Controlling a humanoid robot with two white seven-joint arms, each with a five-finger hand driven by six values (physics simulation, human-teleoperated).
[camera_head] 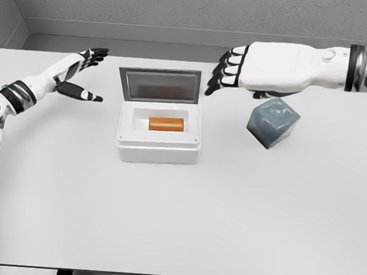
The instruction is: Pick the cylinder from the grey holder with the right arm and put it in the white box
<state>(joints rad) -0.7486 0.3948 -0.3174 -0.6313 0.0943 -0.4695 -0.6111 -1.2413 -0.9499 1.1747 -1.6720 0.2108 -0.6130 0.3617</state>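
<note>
Since the cylinder (166, 124) lies inside the white box (157, 149), the placing looks done.
It rests flat on the inner floor of the box, whose lid stands open behind it, on the counter (177, 225). The grey holder (273, 122) sits tilted to the right of the box and shows nothing in it. The right hand (229, 70) hangs above the gap between box and holder, fingers spread, holding nothing. The left hand (81, 74) is open too, left of the box.

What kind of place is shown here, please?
Probably a simulated test bench: a plain white table against bare grey walls, carrying only a white box and a grey holder.
</note>
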